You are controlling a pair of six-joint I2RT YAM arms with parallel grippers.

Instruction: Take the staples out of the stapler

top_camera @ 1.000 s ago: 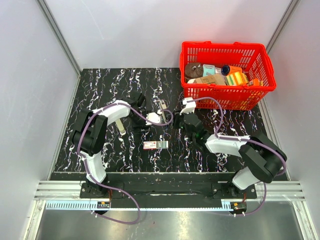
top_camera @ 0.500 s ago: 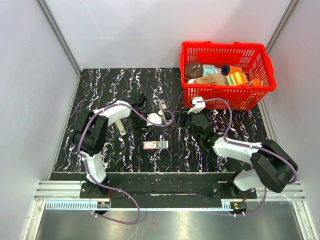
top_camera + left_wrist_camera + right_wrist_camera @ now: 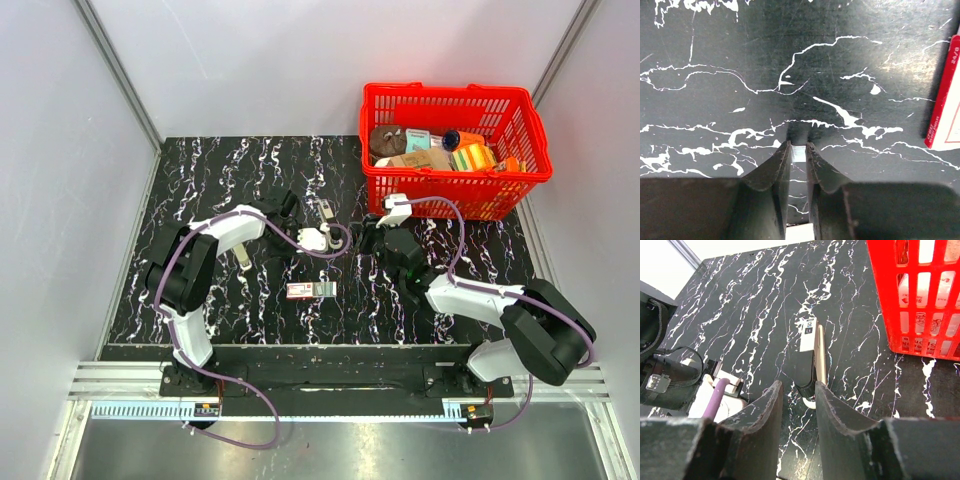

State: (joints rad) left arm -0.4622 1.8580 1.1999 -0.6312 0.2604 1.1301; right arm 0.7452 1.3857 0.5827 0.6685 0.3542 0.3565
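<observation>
left tool (image 3: 798, 145) narrow, pinching a thin silvery staple strip (image 3: 799, 154) at the desk (image 3: 840, 50). right tool (image 3: 797, 386) narrow gap, nothing gripped, stapler (image 3: 815, 365) just ahead of its tips.

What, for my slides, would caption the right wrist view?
Right gripper, jaws apart, faces the stapler lying on the marbled table near the red basket.

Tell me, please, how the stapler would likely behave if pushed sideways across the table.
The stapler lies long and low on the table, so it would probably slide or pivot rather than roll or tip. Its dark body and metal-looking rail suggest something stiff and fairly heavy for its size.
</observation>
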